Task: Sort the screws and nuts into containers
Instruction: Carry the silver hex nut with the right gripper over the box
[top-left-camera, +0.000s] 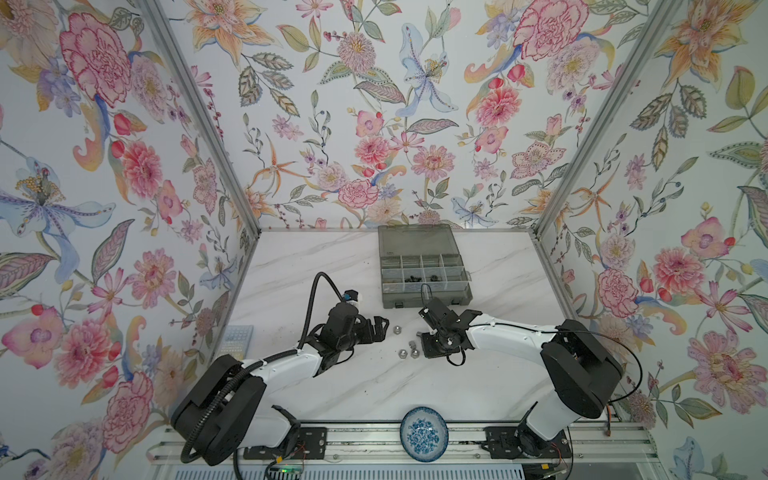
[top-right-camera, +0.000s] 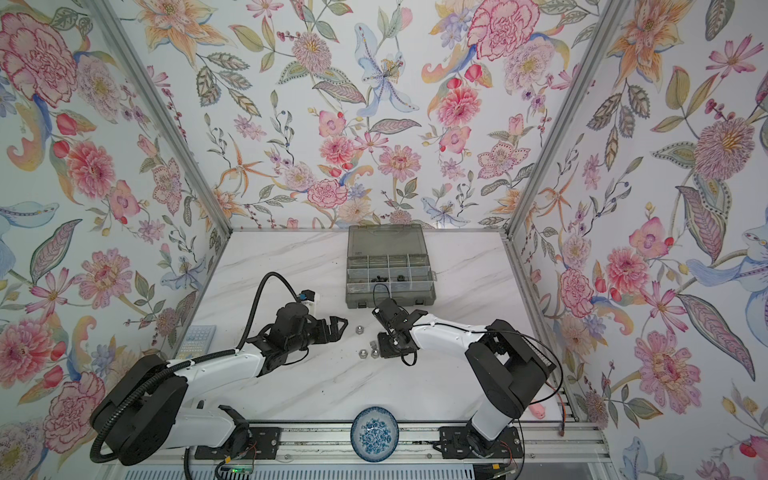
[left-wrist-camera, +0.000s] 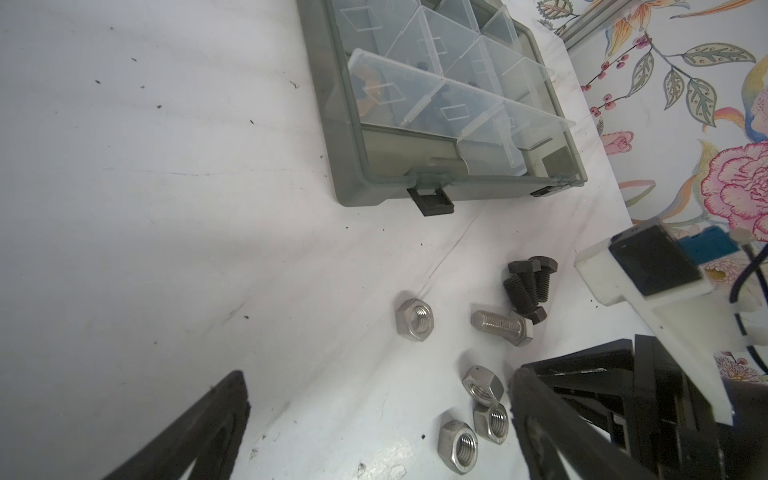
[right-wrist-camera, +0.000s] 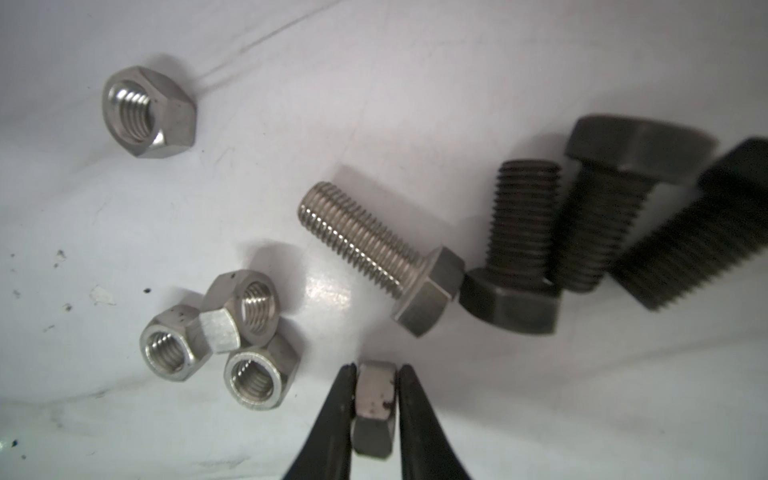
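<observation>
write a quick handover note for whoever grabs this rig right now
Left gripper: open, empty.
Right gripper: shut on one silver nut, low over the table.
Done: some black parts in the organiser box, lid open.
To do: four loose nuts, silver screw, three black screws, all on the table.
</observation>
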